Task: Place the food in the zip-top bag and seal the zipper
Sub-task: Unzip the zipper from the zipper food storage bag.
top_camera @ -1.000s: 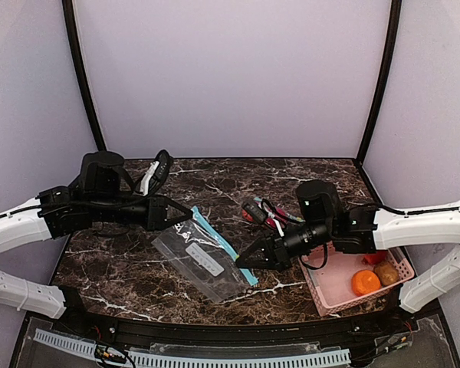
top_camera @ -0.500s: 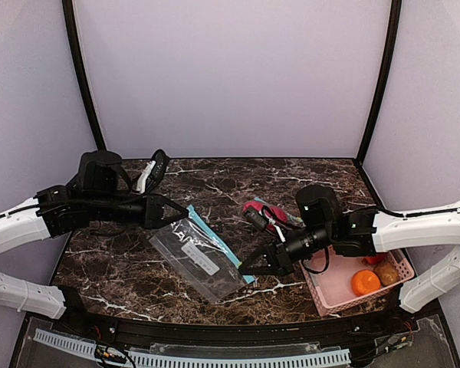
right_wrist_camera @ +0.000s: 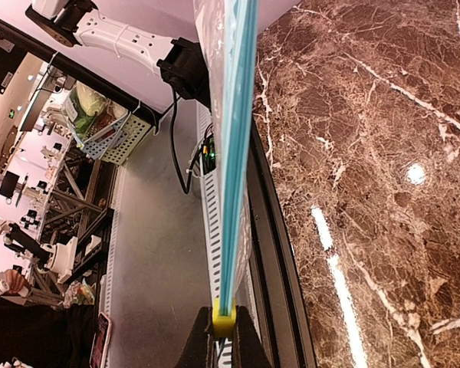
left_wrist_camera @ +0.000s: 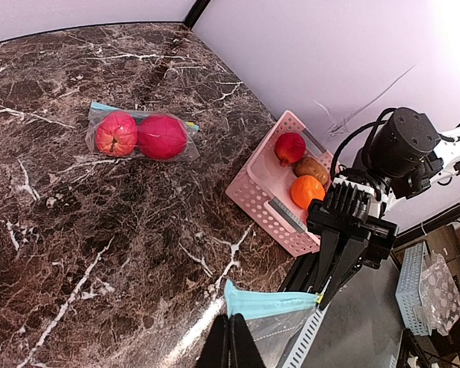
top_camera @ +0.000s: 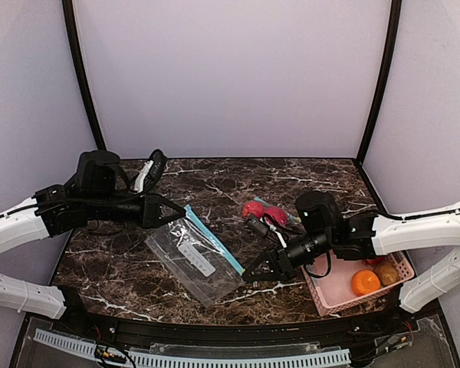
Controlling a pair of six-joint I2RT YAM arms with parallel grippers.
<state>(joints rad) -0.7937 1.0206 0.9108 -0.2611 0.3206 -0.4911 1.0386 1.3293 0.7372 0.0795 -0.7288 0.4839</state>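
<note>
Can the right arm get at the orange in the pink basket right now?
Probably not yet. The right gripper is shut on the zip-top bag at its zipper end, so it must let go first. The orange lies uncovered in the open basket, beside that arm.

Clear, glossy plastic zip-top bag [top_camera: 193,261]; polished marble-look table [top_camera: 215,184].
</note>
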